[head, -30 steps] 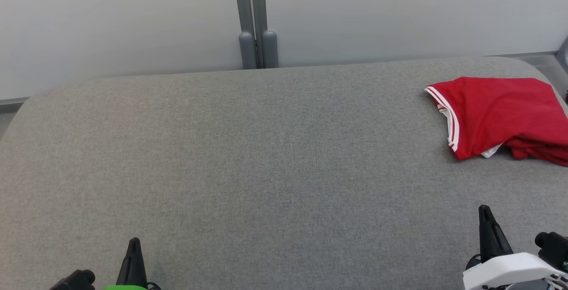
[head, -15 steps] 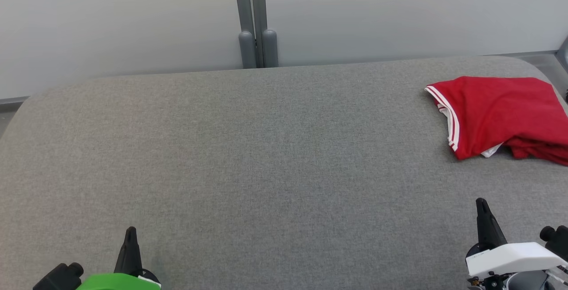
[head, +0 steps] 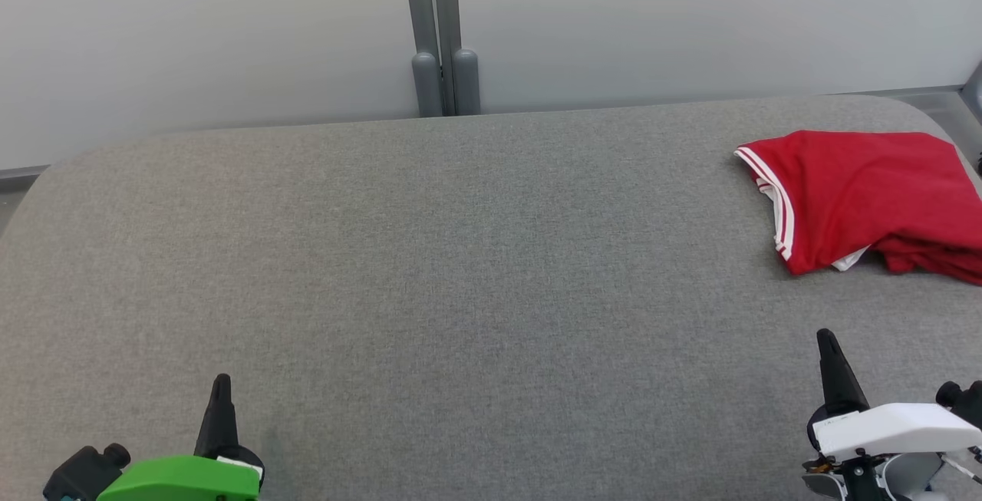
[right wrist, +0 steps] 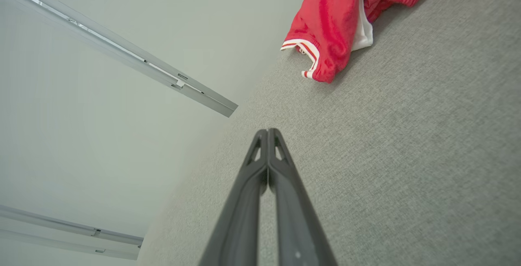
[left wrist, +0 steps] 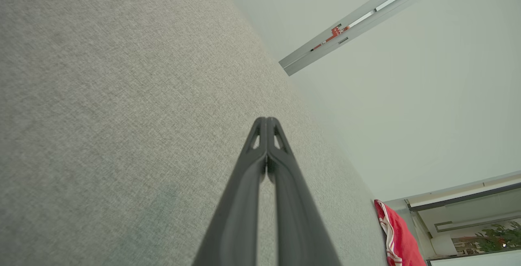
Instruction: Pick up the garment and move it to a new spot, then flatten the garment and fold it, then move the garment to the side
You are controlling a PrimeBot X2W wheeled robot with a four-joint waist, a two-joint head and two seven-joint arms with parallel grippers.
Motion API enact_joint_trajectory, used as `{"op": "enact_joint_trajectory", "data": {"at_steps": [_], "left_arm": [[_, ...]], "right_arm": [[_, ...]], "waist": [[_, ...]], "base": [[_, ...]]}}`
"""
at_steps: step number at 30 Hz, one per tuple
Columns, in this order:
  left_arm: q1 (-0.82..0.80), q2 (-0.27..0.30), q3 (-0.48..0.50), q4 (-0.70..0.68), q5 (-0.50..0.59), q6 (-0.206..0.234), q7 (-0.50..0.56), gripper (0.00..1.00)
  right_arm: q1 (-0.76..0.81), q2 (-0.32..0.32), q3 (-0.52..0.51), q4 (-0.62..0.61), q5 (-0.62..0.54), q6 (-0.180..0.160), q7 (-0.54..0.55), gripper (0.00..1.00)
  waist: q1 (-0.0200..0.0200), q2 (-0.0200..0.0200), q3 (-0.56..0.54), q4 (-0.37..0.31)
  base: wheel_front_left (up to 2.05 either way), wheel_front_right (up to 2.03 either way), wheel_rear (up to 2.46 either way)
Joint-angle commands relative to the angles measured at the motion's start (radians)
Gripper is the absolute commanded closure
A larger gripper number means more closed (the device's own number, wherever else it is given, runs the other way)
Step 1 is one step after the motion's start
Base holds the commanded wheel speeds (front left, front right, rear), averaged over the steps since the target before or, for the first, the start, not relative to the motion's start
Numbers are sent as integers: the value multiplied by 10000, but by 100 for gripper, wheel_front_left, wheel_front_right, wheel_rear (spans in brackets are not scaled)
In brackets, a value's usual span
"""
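The garment (head: 867, 194) is red with white-striped trim and lies bunched in a rough fold at the far right of the grey padded table (head: 460, 271). The right wrist view has the garment (right wrist: 338, 17) at its upper right, and the left wrist view catches an edge of the garment (left wrist: 397, 237) at its lower right. My left gripper (head: 221, 382) is at the lower left, shut and empty, well away from the cloth. My right gripper (head: 826, 336) is at the lower right, shut and empty, a short way in front of the garment. Both pairs of fingers press together, as seen on the left gripper (left wrist: 266, 120) and the right gripper (right wrist: 268, 131).
A pale wall with a grey vertical post (head: 439, 33) stands behind the table's far edge. The table's rounded right corner (head: 932, 113) lies just past the garment. Bare grey fabric spreads across the table's middle and left.
Both grippers have crept forward over the table, and more of the green left wrist and white right wrist has come into the head view. The garment has not moved.
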Motion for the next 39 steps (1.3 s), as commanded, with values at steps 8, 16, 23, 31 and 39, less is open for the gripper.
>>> {"op": "enact_joint_trajectory", "data": {"at_steps": [8, 16, 23, 31, 39], "left_arm": [[-440, 69, 135, -156, -1062, -117, 273, 100], [-586, 75, 211, -181, -1825, -175, 473, 100], [-698, 79, 272, -205, -2470, -208, 658, 100], [-829, 83, 335, -228, -3158, -267, 838, 100], [-940, 87, 395, -249, -3803, -295, 1012, 100]], "right_arm": [[-363, -78, 12, -14, 1173, 4, 272, 100], [-513, -86, 29, 40, 2060, 4, 481, 100], [-639, -90, 41, 85, 2800, 4, 649, 100], [-751, -97, 56, 133, 3574, 4, 835, 100], [-882, -102, 69, 179, 4302, 3, 1012, 100]], "waist": [[0, 0, 14, -2], [0, 0, 27, -4], [0, 0, 38, -6], [0, 0, 51, -8], [0, 0, 64, -10]], "base": [[0, 0, 0], [0, 0, 0], [0, 0, 0], [0, 0, 0], [0, 0, 0]]}}
